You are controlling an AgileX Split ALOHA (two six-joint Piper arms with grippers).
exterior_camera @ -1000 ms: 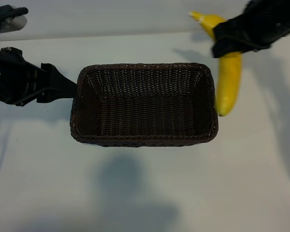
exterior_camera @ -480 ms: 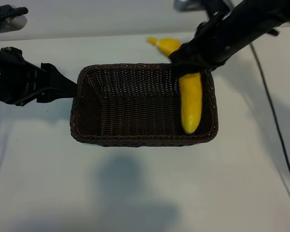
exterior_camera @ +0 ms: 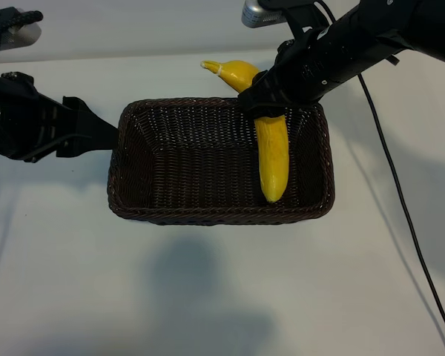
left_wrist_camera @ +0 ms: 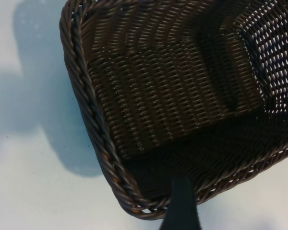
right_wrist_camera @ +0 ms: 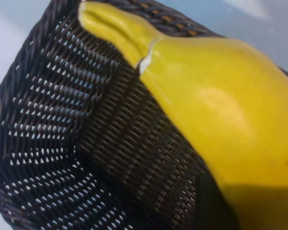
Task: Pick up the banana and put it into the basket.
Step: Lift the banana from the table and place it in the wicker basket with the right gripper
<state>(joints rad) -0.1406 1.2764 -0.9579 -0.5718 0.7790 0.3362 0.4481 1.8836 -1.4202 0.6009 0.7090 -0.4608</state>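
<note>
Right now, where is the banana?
In the exterior view the banana hangs over the basket's right half, held by the right gripper, stem past the far rim.

No readable text, label, brand, number or sign was seen in any of the views; the banana (exterior_camera: 271,159), the woven basket (exterior_camera: 133,208) and the arms were left unmarked.
</note>
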